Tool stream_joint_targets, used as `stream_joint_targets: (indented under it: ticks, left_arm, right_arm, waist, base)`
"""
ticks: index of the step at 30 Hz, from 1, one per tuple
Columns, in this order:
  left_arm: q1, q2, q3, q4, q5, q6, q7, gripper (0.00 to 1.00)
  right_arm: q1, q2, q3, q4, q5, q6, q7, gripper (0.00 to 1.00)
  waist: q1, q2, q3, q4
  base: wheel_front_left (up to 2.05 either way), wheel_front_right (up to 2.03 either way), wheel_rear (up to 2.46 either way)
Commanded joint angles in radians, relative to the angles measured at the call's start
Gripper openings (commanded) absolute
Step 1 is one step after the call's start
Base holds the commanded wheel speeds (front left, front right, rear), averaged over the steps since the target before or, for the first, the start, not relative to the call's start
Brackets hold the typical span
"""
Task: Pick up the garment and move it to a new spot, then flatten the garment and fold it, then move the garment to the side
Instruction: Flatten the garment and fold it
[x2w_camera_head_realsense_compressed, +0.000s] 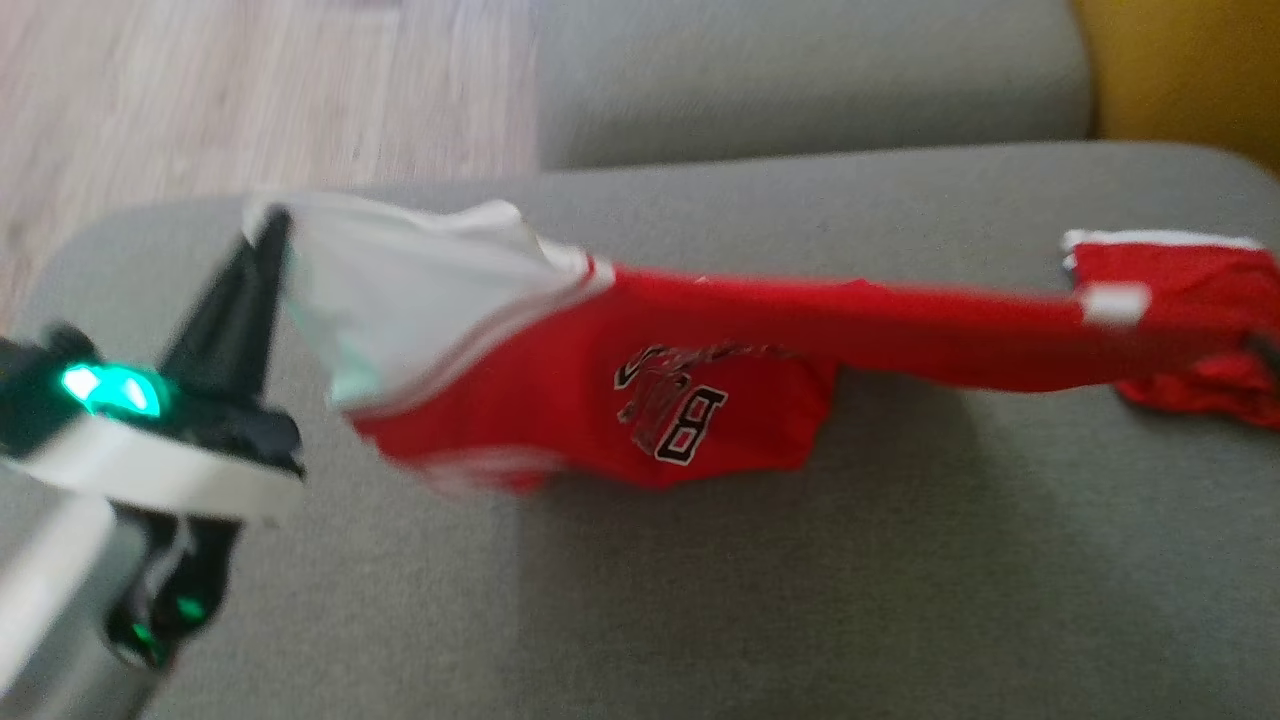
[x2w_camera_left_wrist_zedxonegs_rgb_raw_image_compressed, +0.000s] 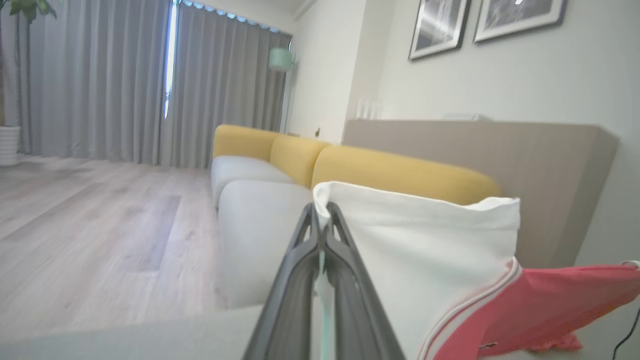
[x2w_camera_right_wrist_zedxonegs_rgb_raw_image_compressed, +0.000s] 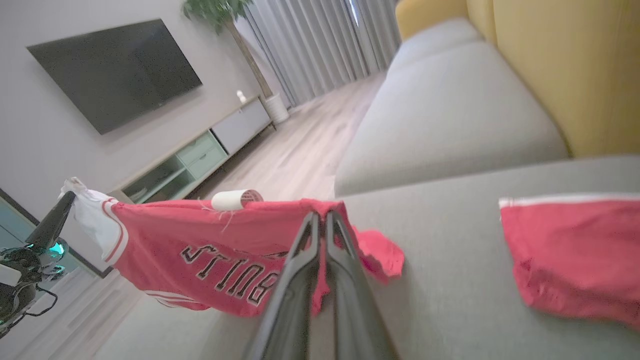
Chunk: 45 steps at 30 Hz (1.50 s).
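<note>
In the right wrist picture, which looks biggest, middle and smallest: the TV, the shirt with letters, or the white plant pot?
1. shirt with letters, but it hangs nearest the camera
2. TV
3. plant pot

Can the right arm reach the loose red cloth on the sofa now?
Probably not yet: the cushion up to the red cloth looks free, but the right end effector is shut on the stretched jersey and must release first.

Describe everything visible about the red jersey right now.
The jersey is red, thin-looking fabric with a white panel edged in stripes and black BULLS lettering. It hangs stretched over the grey sofa cushion, white corner pinched by the left end effector, red edge by the right end effector; its middle sags.
</note>
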Motion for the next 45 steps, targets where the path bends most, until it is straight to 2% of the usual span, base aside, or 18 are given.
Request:
stream_joint_targets:
  ticks: [1,4,8,10,13,14,17,18,22,26,31,34,38,45]
  left_arm:
    - [-0.100,0.047,0.081,-0.037,-0.021,-0.007,0.000,0.00]
    - [-0.182,0.055,0.118,-0.042,-0.052,-0.018,0.026,0.00]
    - [-0.319,0.072,0.123,-0.006,-0.018,-0.010,0.087,0.00]
    - [-0.398,0.070,0.111,0.027,0.003,-0.011,0.126,0.00]
    - [-0.517,0.048,0.086,0.098,0.026,-0.025,0.180,0.00]
    - [-0.594,0.023,0.064,0.158,0.037,-0.041,0.213,0.00]
    - [-0.716,-0.012,0.030,0.263,0.079,-0.058,0.250,0.00]
    - [-0.716,-0.012,0.030,0.263,0.079,-0.058,0.250,0.00]
    - [-0.894,-0.061,-0.002,0.425,0.156,-0.073,0.256,0.00]
    - [-1.068,-0.112,-0.013,0.573,0.252,-0.053,0.181,0.00]
    - [-1.213,-0.182,-0.010,0.704,0.333,-0.028,0.003,0.00]
    - [-1.235,-0.223,-0.012,0.745,0.340,-0.052,-0.065,0.00]
    - [-1.178,-0.239,-0.024,0.752,0.340,-0.094,-0.092,0.00]
    - [-0.892,-0.215,-0.035,0.659,0.309,-0.132,-0.104,0.00]
  right_arm:
    - [-0.064,-0.073,-0.035,-0.034,0.012,0.007,-0.017,0.00]
    - [-0.144,-0.120,-0.085,-0.045,0.016,0.007,-0.018,0.00]
    - [-0.274,-0.199,-0.105,-0.025,-0.028,0.007,-0.010,0.00]
    - [-0.342,-0.242,-0.073,-0.002,-0.072,0.007,-0.003,0.00]
    - [-0.464,-0.271,0.021,0.038,-0.111,0.007,0.013,0.00]
    - [-0.570,-0.260,0.098,0.078,-0.141,0.007,0.021,0.00]
    - [-0.752,-0.219,0.217,0.160,-0.214,0.007,0.034,0.00]
    - [-0.752,-0.219,0.217,0.160,-0.214,0.007,0.034,0.00]
    - [-1.019,-0.129,0.352,0.299,-0.337,0.007,0.011,0.00]
    - [-1.268,-0.044,0.464,0.451,-0.471,0.007,-0.077,0.00]
    - [-1.486,0.031,0.531,0.660,-0.614,0.007,-0.274,0.00]
    - [-1.537,0.046,0.573,0.746,-0.633,0.007,-0.344,0.00]
    - [-1.531,0.031,0.665,0.822,-0.657,0.007,-0.381,0.00]
    - [-1.408,0.029,0.760,0.908,-0.597,0.007,-0.407,0.00]
  waist:
    - [0.0002,0.0000,-0.052,-0.036]
    - [0.0002,0.0000,-0.066,-0.047]
    - [0.0002,0.0000,-0.068,-0.058]
    - [0.0002,0.0000,-0.059,-0.062]
    - [0.0002,0.0000,-0.037,-0.069]
    - [0.0002,0.0000,-0.014,-0.071]
    - [0.0002,0.0000,0.051,-0.068]
    - [0.0002,0.0000,0.051,-0.068]
    - [0.0002,0.0000,0.184,-0.059]
    - [0.0002,0.0000,0.310,-0.052]
    - [0.0002,0.0000,0.391,-0.035]
    - [0.0002,0.0000,0.419,-0.014]
    - [0.0002,0.0000,0.453,0.009]
    - [0.0002,0.0000,0.440,0.031]
  base:
    - [0.00,0.00,0.00]
    - [0.00,0.00,0.00]
    - [0.00,0.00,0.00]
    - [0.00,0.00,0.00]
    - [0.00,0.00,0.00]
    - [0.00,0.00,0.00]
    - [0.00,0.00,0.00]
    - [0.00,0.00,0.00]
    - [0.00,0.00,0.00]
    - [0.00,0.00,0.00]
    - [0.00,0.00,0.00]
    - [0.00,0.00,0.00]
    - [0.00,0.00,0.00]
    - [0.00,0.00,0.00]
